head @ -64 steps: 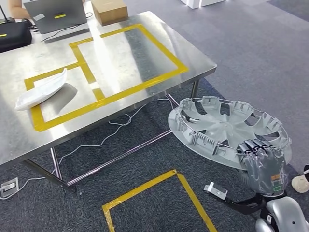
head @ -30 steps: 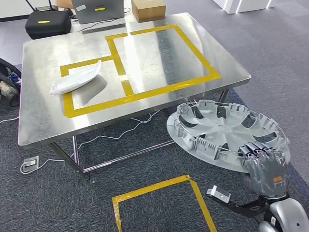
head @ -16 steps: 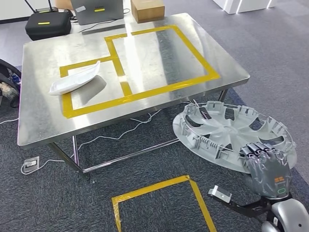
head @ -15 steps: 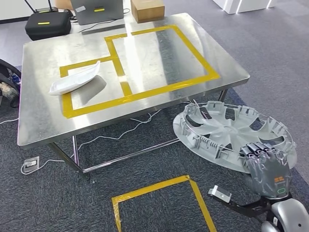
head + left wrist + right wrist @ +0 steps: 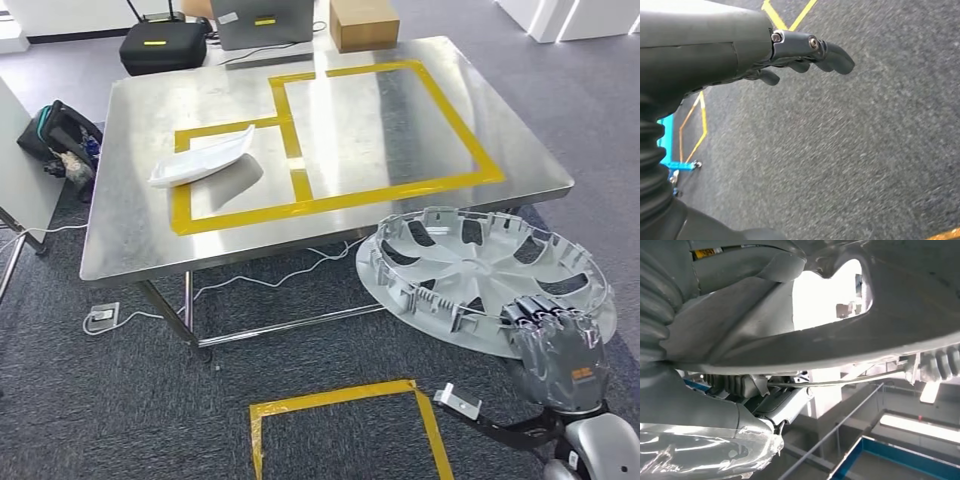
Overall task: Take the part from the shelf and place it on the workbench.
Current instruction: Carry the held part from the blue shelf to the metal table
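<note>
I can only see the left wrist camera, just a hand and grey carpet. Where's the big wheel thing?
Observer: The grey wheel cover is in the right hand, which grips its near rim out over the floor, in front of the workbench.
Operator: Is there stuff on the table already?
Observer: Yes, a white curved part lies on the yellow tape at the left side. The big taped rectangle on the right has nothing in it.
Operator: Can the other wrist camera see the wheel thing too?
Observer: Yes, from below: the cover's underside fills the upper part of that picture, with the fingers under its edge.
</note>
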